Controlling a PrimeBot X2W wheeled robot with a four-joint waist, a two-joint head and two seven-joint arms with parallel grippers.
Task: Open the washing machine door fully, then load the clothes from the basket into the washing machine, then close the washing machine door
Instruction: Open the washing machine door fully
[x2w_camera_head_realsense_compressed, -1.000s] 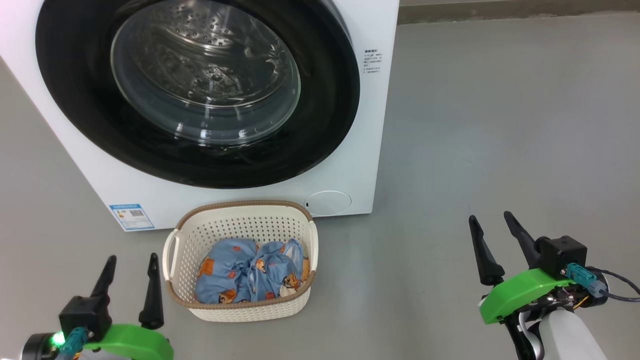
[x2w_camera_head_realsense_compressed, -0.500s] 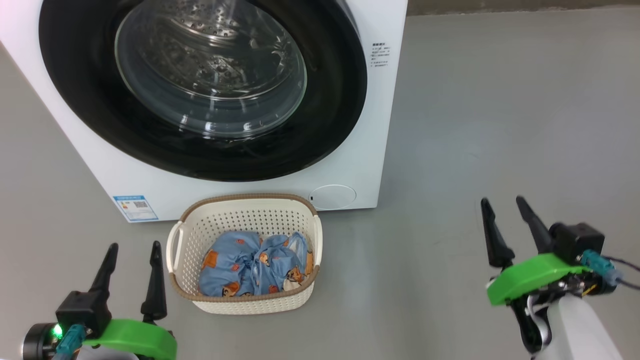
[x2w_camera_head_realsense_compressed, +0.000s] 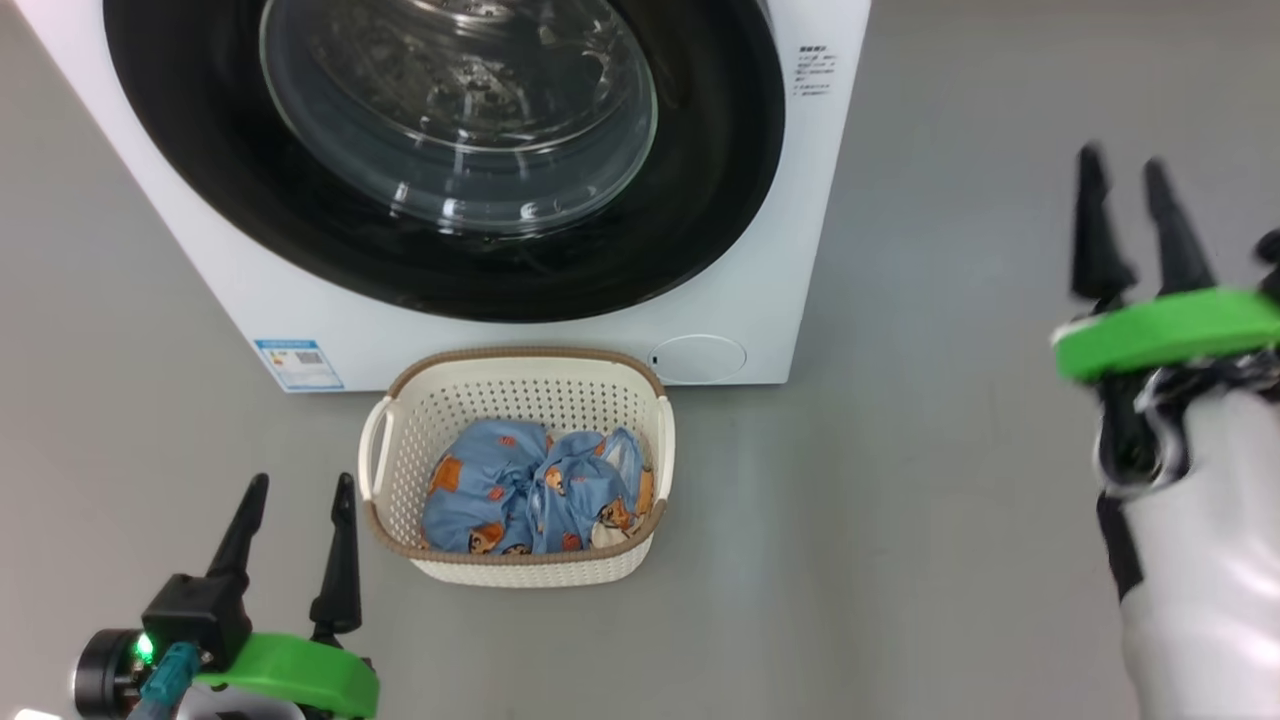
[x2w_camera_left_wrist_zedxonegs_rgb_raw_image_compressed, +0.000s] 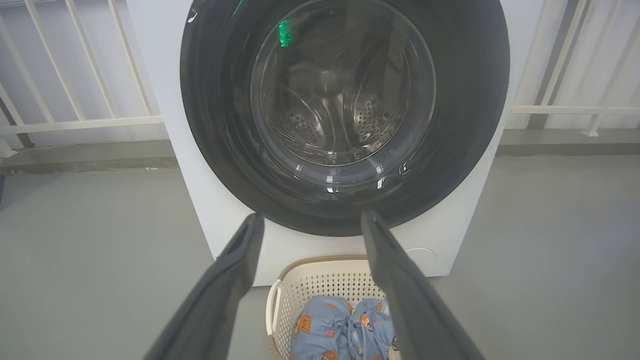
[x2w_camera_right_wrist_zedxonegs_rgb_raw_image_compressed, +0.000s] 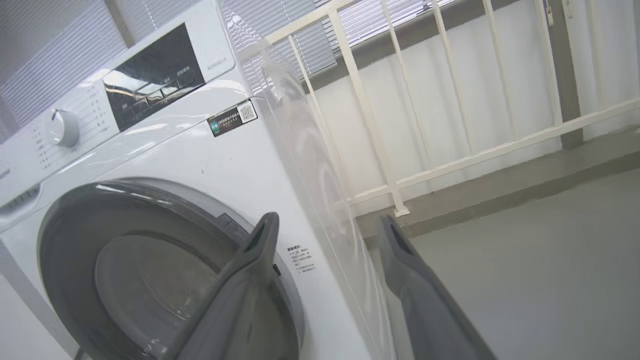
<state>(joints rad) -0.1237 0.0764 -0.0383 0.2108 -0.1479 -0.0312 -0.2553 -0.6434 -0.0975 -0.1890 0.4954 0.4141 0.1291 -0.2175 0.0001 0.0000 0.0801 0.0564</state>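
The white washing machine (x2w_camera_head_realsense_compressed: 800, 200) fills the top of the head view, its black-rimmed glass door (x2w_camera_head_realsense_compressed: 460, 110) lying flat against the front. On the floor just before it stands the cream basket (x2w_camera_head_realsense_compressed: 520, 385), holding blue bear-print clothes (x2w_camera_head_realsense_compressed: 530, 490). My left gripper (x2w_camera_head_realsense_compressed: 300, 485) hovers open at the lower left, beside the basket's left handle. My right gripper (x2w_camera_head_realsense_compressed: 1122, 165) is raised at the right, open and empty, well to the right of the machine. The left wrist view faces the door (x2w_camera_left_wrist_zedxonegs_rgb_raw_image_compressed: 345, 100) and the basket (x2w_camera_left_wrist_zedxonegs_rgb_raw_image_compressed: 320, 275). The right wrist view shows the machine (x2w_camera_right_wrist_zedxonegs_rgb_raw_image_compressed: 240, 170) and its door (x2w_camera_right_wrist_zedxonegs_rgb_raw_image_compressed: 150, 280) at a slant.
Grey floor (x2w_camera_head_realsense_compressed: 950, 420) spreads wide to the right of the machine and around the basket. A blue label (x2w_camera_head_realsense_compressed: 298, 363) sits on the machine's lower left front. White railing (x2w_camera_right_wrist_zedxonegs_rgb_raw_image_compressed: 380, 125) and a raised kerb run behind the machine.
My right gripper has risen far up the head view and moved a little right. The camera shifted, so the machine and basket slid slightly right. The left gripper held its place.
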